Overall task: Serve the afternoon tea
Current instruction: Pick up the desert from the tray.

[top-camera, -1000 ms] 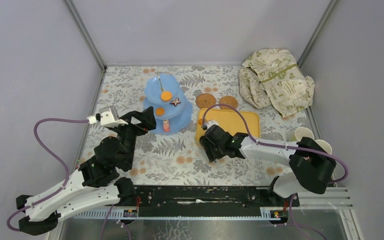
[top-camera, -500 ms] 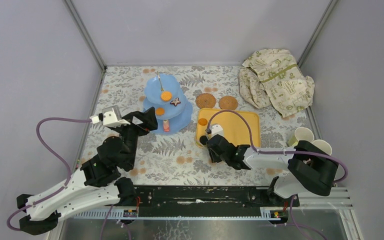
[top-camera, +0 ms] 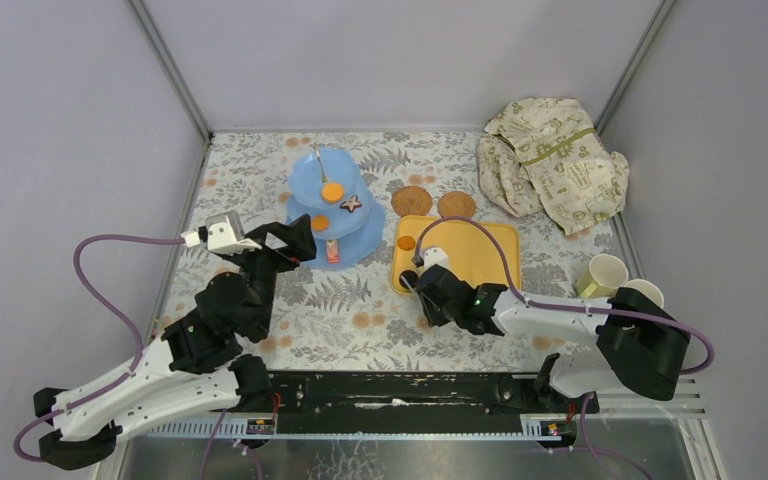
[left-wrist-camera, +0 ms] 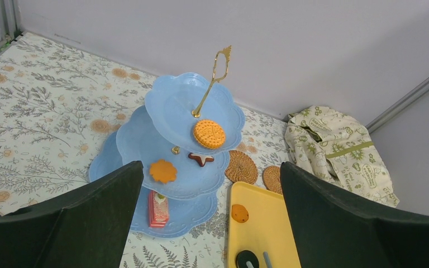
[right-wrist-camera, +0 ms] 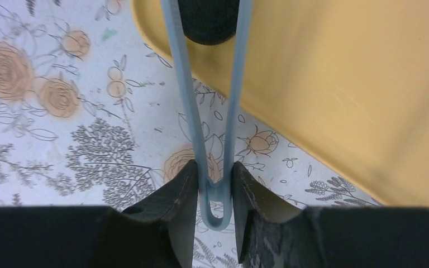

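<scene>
The light-blue three-tier stand [top-camera: 332, 205] [left-wrist-camera: 190, 145] carries a round orange biscuit [left-wrist-camera: 209, 133], a flower biscuit [left-wrist-camera: 162, 171], a brown star [left-wrist-camera: 201, 159] and a red slice [left-wrist-camera: 157, 208]. Two woven coasters [top-camera: 411, 201] [top-camera: 456, 205] lie to its right. Two pale cups [top-camera: 604, 274] [top-camera: 645, 292] stand at the right edge. My left gripper [top-camera: 295, 235] [left-wrist-camera: 211, 165] hovers open in front of the stand, holding nothing. My right gripper [top-camera: 422, 290] [right-wrist-camera: 214, 176] is shut on the looped end of grey-blue tongs [right-wrist-camera: 201, 128], whose arms straddle a black biscuit [right-wrist-camera: 208, 19].
The yellow tray [top-camera: 480, 245] [right-wrist-camera: 341, 72] lies right of the stand, with a small orange cookie [top-camera: 406, 242] [left-wrist-camera: 239, 213] at its far left. A crumpled cream cloth [top-camera: 552, 160] sits at the back right. Grey walls enclose the floral table.
My right gripper's jaws have closed onto the tongs' end at the tray's near-left corner, and the arm has swung slightly. The left arm has stayed put.
</scene>
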Robot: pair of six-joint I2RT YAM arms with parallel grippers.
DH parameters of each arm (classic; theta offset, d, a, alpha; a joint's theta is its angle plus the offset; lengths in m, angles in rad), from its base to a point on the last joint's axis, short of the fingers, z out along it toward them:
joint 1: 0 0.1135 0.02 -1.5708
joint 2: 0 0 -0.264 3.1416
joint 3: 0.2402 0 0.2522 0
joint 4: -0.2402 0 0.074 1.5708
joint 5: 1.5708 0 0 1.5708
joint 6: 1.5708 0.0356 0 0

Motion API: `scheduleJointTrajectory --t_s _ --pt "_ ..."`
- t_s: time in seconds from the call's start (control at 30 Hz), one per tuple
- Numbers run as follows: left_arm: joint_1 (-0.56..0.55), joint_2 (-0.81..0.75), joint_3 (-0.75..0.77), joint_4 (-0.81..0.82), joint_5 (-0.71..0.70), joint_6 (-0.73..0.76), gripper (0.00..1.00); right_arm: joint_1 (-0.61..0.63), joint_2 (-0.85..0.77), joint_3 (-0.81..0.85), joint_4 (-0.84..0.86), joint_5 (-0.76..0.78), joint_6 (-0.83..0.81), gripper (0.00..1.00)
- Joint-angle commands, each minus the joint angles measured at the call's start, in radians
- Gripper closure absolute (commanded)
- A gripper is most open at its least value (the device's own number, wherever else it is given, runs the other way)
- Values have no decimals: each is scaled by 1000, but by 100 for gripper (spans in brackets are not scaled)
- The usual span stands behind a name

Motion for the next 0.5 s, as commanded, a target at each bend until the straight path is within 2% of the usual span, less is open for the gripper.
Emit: scheduleJointTrajectory --t_s 0.0,0.23,0.47 --pt "4 -12 0 52 -22 4 0 9 -48 138 -158 -12 -30 67" --pt "4 -22 4 49 -23 1 0 -13 29 311 -354 -65 -57 67" --pt "4 -26 5 49 -20 5 0 -82 67 361 -443 -170 -36 66"
